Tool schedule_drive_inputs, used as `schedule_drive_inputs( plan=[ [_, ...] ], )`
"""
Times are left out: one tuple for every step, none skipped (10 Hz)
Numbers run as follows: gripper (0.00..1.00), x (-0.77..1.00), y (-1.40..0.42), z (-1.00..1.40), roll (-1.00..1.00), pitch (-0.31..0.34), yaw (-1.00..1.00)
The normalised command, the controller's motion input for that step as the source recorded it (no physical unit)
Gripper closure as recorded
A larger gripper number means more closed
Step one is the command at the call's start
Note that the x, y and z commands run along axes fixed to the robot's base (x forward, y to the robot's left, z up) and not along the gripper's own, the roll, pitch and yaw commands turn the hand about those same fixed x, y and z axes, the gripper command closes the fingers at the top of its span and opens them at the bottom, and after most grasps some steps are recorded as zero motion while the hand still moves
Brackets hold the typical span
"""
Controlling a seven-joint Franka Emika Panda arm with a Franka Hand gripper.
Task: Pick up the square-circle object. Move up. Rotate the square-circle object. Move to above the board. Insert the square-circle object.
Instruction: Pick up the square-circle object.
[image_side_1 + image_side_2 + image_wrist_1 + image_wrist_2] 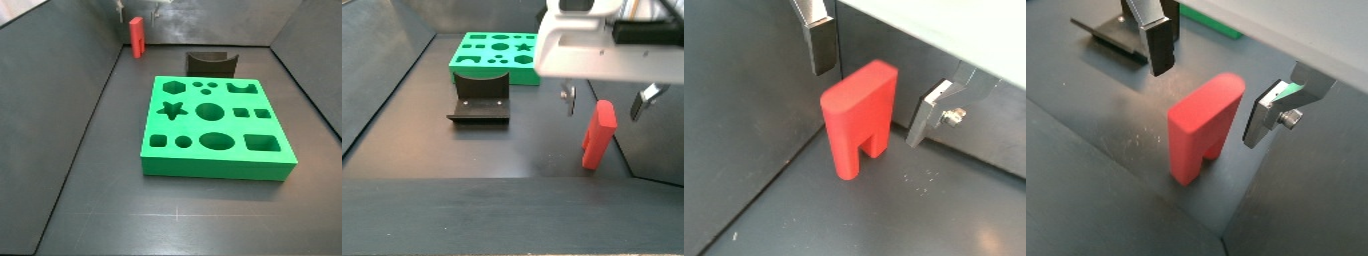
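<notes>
Far corner, by the wall: the square-circle object [136,36] stands upright on the dark floor, well apart from the board [214,128].
Fixture: the fixture [481,104] sits right by the board [496,56], off to one side of the red block's corner, in both side views.
Gripper: the gripper [605,98] hangs right over the block, low enough that its fingers [822,48] reach down past the block's top.
Fingers: spread wide, one silver plate on each side of the block, with clear floor showing between pad and plastic in both wrist views, so nothing is gripped.
Block between the plates: the square-circle object [1204,127] sits in the gap, nearer the middle than either plate, as far as I can judge.
Long axis: vertical, legs down, notch at the floor.
What the squeeze turns on: the plates face the block's two broad flanks, so a straight close should catch it square.
Stage, my call: pick-up step, grasp not yet made.
</notes>
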Motion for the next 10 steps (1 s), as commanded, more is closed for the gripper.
schedule_drive_inputs(
  plan=[
    [0.0, -0.21, 0.0, -0.47, -0.01, -0.171, 0.0],
    [0.0, -0.16, 0.0, -0.37, 0.0, -0.104, 0.0],
    [0.0, 0.0, 0.0, -0.04, 0.0, 0.01, 0.0],
    [0.0, 0.0, 0.0, 0.0, 0.0, 0.0, 0.0],
    [1.0, 0.0, 0.0, 0.0, 0.0, 0.0, 0.0],
    [1.0, 0.0, 0.0, 0.0, 0.0, 0.0, 0.0],
    [1.0, 0.0, 0.0, 0.0, 0.0, 0.0, 0.0],
    [1.0, 0.0, 0.0, 0.0, 0.0, 0.0, 0.0],
    [1.0, 0.0, 0.0, 0.0, 0.0, 0.0, 0.0],
    [1.0, 0.0, 0.0, 0.0, 0.0, 0.0, 0.0]
  ],
)
